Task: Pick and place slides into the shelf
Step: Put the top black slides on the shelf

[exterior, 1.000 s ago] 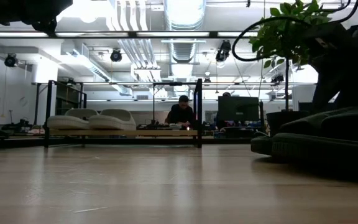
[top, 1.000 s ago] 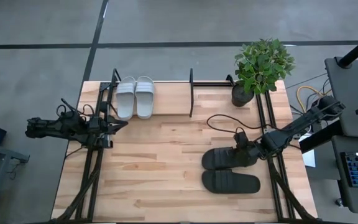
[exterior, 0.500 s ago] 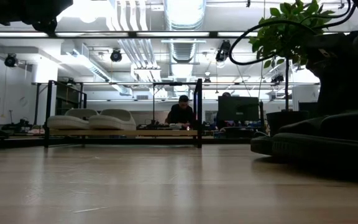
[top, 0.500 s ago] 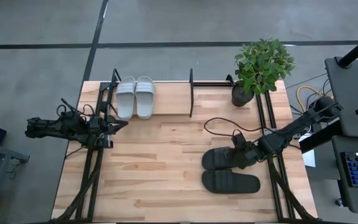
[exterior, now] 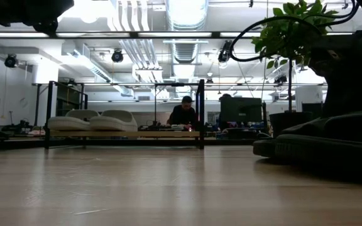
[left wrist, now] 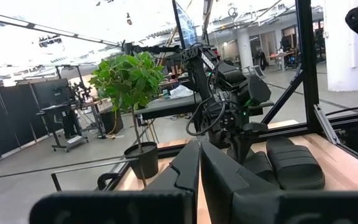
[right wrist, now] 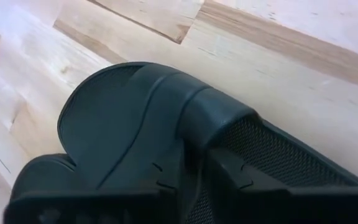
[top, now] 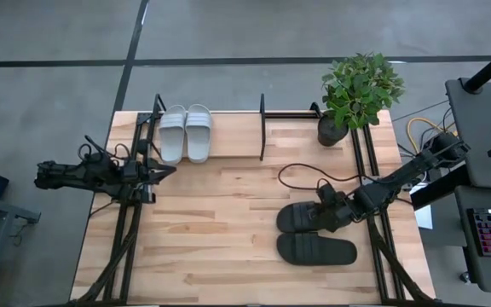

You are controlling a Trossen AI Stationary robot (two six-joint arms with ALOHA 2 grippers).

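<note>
Black slide (top: 307, 217) pinched by right hand (top: 331, 211); left hand (top: 162, 169) pressed together.

Shelf (top: 262, 128) right half free, potted plant (top: 358, 89) beside it

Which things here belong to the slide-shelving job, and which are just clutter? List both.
Job:
- black slides
- grey-white slides, in the shelf
- shelf
- right end effector, at a black slide

Clutter:
- potted plant
- cable
</note>
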